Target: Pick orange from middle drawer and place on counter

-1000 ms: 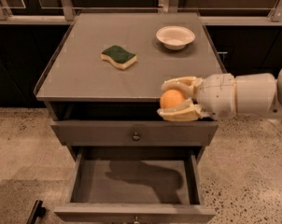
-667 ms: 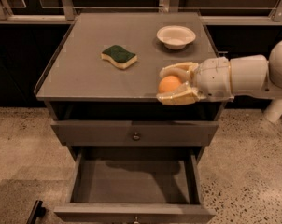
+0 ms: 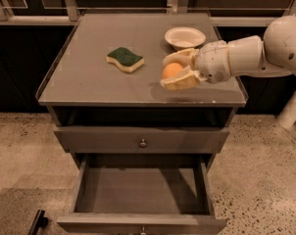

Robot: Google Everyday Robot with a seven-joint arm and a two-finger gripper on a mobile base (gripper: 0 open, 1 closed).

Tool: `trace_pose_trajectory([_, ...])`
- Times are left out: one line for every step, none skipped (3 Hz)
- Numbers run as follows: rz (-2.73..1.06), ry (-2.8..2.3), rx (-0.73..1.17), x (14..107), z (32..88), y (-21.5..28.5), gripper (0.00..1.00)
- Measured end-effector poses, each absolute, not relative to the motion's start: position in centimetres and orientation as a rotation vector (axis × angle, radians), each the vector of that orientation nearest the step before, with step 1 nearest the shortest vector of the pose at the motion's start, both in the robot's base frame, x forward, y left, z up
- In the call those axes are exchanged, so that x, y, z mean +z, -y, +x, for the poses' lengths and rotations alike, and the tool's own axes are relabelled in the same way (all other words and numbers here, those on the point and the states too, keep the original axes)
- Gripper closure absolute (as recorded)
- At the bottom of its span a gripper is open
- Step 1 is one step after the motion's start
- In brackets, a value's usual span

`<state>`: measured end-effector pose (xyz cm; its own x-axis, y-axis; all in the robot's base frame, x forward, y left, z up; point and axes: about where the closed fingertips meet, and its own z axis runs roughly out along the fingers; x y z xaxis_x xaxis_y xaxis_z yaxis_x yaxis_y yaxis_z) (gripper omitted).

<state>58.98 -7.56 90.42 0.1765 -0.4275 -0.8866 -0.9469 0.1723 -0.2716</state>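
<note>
Starting at the left, the speckled floor (image 3: 20, 146) is running along beside the grey cabinet, and the worktop (image 3: 84, 84) is spreading out flat above it. A green-and-yellow sponge (image 3: 125, 59) is lying on the worktop left of centre, well apart from everything else. Below the front edge, a partly open drawer (image 3: 104, 140) is showing its small knob (image 3: 143, 143), and under that the middle drawer (image 3: 138, 185) is standing pulled out toward me, its plain floor showing. Moving right, the orange (image 3: 172, 71) is sitting between the two pale fingers (image 3: 180, 81) of the end effector (image 3: 166, 73), which is gripping the fruit from either side. It is hanging low over the right front part of the worktop and casting a shadow there. From here I can tell that the fruit is not touching the surface. Just behind it, a small white bowl (image 3: 185, 37) is resting near the back right corner. The white arm (image 3: 246, 55) is reaching in from the right edge, roughly level with the worktop.
</note>
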Motion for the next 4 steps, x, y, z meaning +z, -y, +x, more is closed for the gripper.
trace_pose_trajectory([-1.391, -1.457, 0.599, 89.9, 61.5, 8.2, 1.0])
trace_pose_trajectory([-1.317, -1.461, 0.522, 89.2, 62.8, 9.0, 1.0])
trace_pose_trajectory([-1.215, -1.461, 0.434, 88.5, 64.5, 9.9, 1.0])
trace_pose_trajectory([-1.13, -1.472, 0.383, 87.6, 65.5, 10.8, 1.0])
